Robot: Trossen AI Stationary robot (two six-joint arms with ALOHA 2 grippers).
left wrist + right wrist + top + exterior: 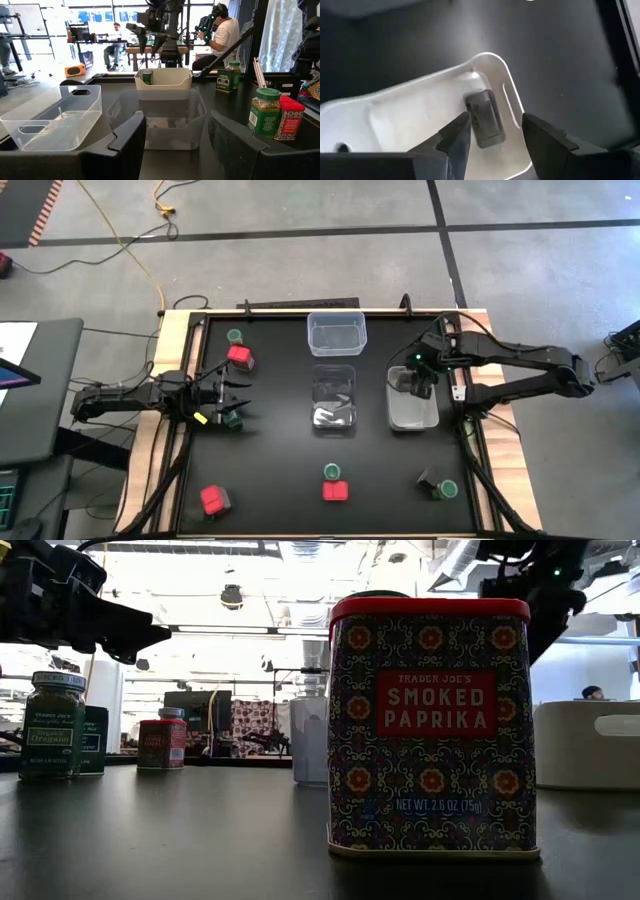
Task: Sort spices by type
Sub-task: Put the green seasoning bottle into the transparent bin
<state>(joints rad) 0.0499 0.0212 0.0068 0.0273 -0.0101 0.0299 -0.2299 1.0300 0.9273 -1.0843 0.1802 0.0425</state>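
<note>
My right gripper [495,134] hangs open over the white tub [412,412], fingers slanting down. A dark grey blocky spice [484,119] lies on the tub's floor below them, untouched. My left gripper [175,135] waits open at the table's left, pointing level, with nothing between its fingers. Other spices stand upright on the black table: a green-lidded jar [234,337] and a red tin [240,357] far left, a jar [232,418] beside the left gripper, a red tin [214,500], a jar [332,471] with a red paprika tin [430,725], and a dark block [430,479] with a jar [447,490] near right.
Two clear plastic tubs stand at the table's middle, one toward the far edge [337,333] and one in the centre [333,400]. Raised wooden edges frame the table [170,320]. People sit in the room beyond the table [222,30].
</note>
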